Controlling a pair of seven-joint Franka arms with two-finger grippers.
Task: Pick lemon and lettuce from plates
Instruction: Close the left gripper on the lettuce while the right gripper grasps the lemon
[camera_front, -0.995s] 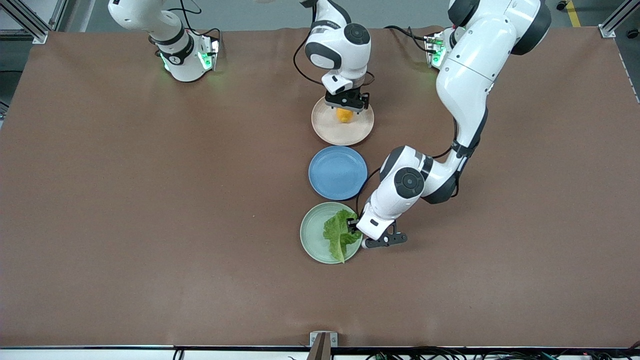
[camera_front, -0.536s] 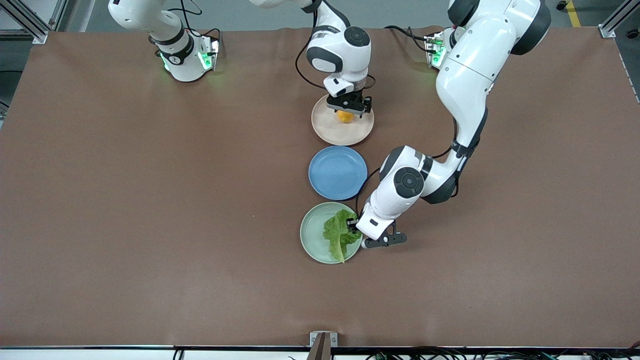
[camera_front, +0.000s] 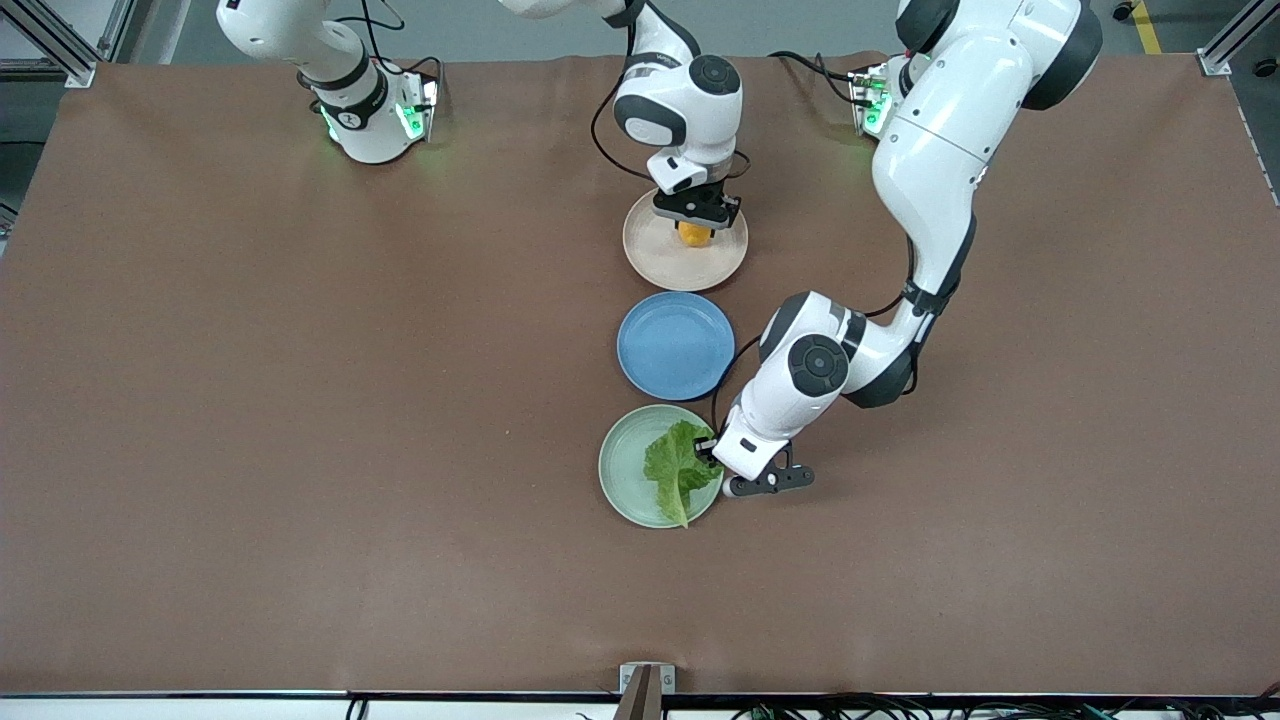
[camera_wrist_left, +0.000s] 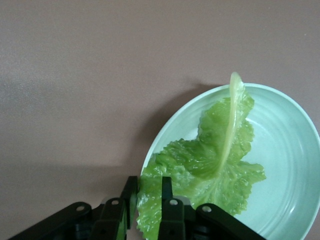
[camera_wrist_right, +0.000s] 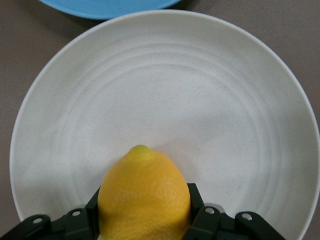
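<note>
The lemon (camera_front: 694, 235) sits on the beige-pink plate (camera_front: 660, 262), the plate nearest the robots' bases. My right gripper (camera_front: 697, 222) is down over it, fingers pressed on both its sides. In the right wrist view the lemon (camera_wrist_right: 144, 185) fills the gripper (camera_wrist_right: 144, 200) above the plate (camera_wrist_right: 200, 90). The lettuce (camera_front: 675, 470) lies on the mint green plate (camera_front: 622, 470), nearest the front camera. My left gripper (camera_front: 708, 452) is at the leaf's edge toward the left arm's end. In the left wrist view the gripper (camera_wrist_left: 149, 192) is still closing on the leaf's edge over the plate (camera_wrist_left: 295, 150).
An empty blue plate (camera_front: 675, 345) lies between the two other plates, and its rim shows in the right wrist view (camera_wrist_right: 107, 5). The three plates form a line down the middle of the brown table (camera_front: 300, 400).
My right gripper has come down onto the lemon on the beige-pink plate. The lettuce and green plate have shifted very slightly. The left arm has hardly moved.
</note>
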